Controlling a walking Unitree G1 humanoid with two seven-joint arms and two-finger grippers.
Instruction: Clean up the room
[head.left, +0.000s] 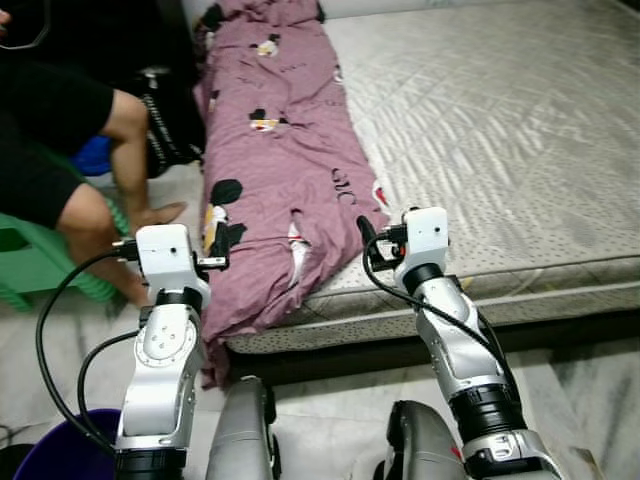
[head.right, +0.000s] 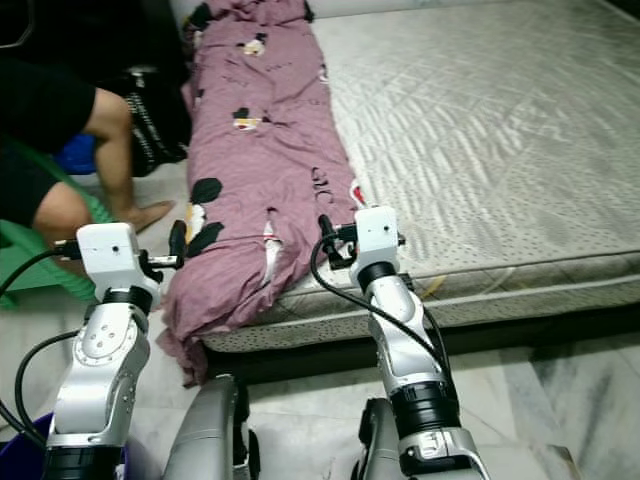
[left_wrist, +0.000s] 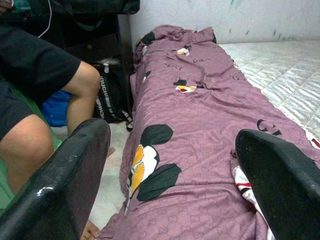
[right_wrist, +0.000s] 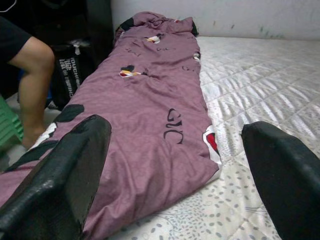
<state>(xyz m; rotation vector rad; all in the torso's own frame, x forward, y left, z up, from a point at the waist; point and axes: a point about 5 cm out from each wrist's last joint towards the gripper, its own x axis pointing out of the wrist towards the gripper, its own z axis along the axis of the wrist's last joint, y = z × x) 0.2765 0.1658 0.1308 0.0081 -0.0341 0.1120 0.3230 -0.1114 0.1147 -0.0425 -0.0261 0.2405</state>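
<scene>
Both grippers, left and right, jaws released, near quilt end; pinch separate corners, lift evenly.

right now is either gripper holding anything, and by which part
Nothing is held. The left gripper and right gripper both hover with jaws open at the near end of the purple blanket.

Soft matt mauve cloth blanket with printed patches, creased, quilted pale mattress with stitched, dotted fabric, glossy black plastic fingers, brushed silver metal arms, polished marble-like floor, green plastic stool at left
</scene>
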